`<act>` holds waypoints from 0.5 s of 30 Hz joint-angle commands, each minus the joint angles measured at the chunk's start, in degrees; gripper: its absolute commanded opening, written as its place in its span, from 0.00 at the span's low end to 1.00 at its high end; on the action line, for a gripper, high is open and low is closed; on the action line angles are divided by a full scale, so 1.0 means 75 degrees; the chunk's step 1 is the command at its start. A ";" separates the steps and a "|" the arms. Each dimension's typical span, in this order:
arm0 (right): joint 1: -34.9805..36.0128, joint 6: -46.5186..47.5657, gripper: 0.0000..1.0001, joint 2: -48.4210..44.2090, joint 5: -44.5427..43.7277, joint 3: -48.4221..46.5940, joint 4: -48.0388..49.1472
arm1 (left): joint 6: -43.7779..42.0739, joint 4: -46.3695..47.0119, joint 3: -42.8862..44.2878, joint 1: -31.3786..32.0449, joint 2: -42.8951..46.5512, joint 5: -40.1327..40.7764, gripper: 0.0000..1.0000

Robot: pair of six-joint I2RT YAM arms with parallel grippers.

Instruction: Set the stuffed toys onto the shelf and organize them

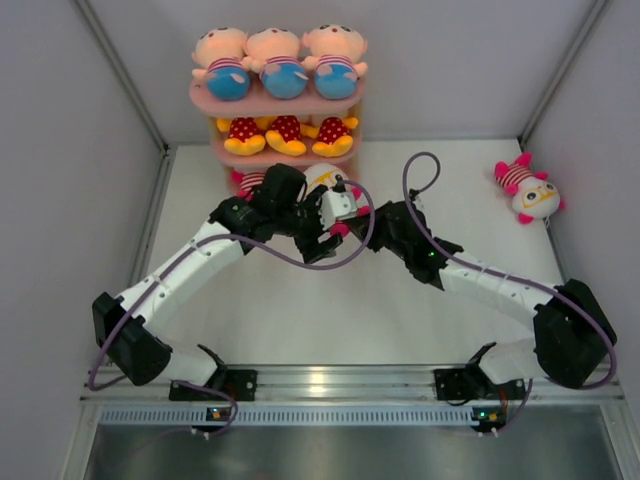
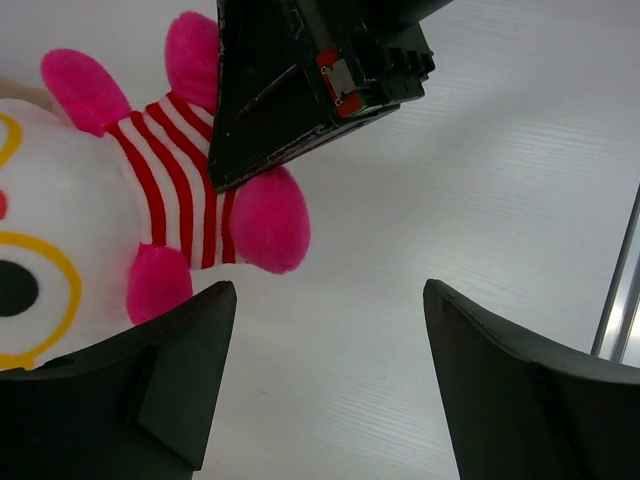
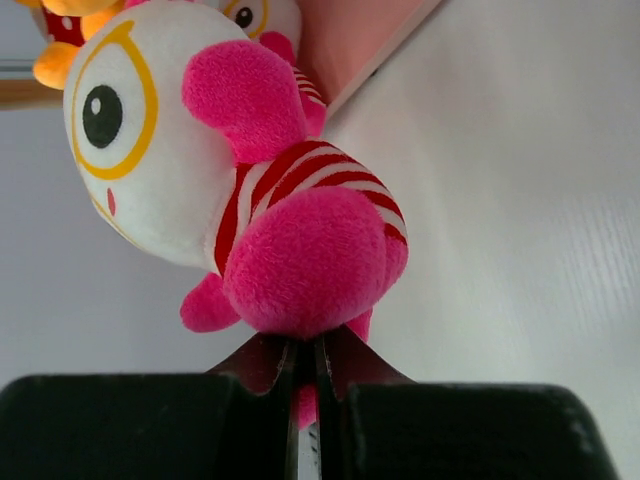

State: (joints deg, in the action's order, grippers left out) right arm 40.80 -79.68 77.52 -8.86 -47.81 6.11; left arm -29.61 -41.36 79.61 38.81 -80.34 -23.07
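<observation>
Right fingers [image 3: 255, 365] pinched, striped toy [image 3: 290, 250] between (limb)

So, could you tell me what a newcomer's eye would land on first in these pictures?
Probably the pink shelf at the far edge, with three peach-headed dolls lined up on its top board. Next, just in front of it, the right pincer is shut on a pink-striped toy, with the left pincer open beside it. A white-faced toy lies alone at the far right.
</observation>
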 commanded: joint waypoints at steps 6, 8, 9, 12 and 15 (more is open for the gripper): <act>0.0302 -0.0146 0.00 -0.0304 0.0268 -0.0504 0.0697 | -0.0294 0.0078 0.0669 0.0111 -0.0644 0.0392 0.79; 0.0314 -0.0146 0.00 -0.0456 0.0268 -0.0446 0.0709 | -0.0365 0.0066 0.0775 0.0134 -0.0796 0.0451 0.72; 0.0314 -0.0134 0.00 -0.0503 0.0256 -0.0411 0.0709 | -0.0446 0.0078 0.0775 0.0158 -0.0820 0.0439 0.67; 0.0314 -0.0087 0.00 -0.0667 0.0256 -0.0399 0.0697 | -0.0447 0.0078 0.0810 0.0193 -0.0960 0.0370 0.60; 0.0314 -0.0052 0.00 -0.0749 0.0279 -0.0410 0.0686 | -0.0378 0.0124 0.0927 0.0205 -0.1124 0.0462 0.60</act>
State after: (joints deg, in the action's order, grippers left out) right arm 42.02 -79.83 75.00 -7.42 -48.23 6.96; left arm -32.27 -41.56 84.01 39.97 -87.83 -19.94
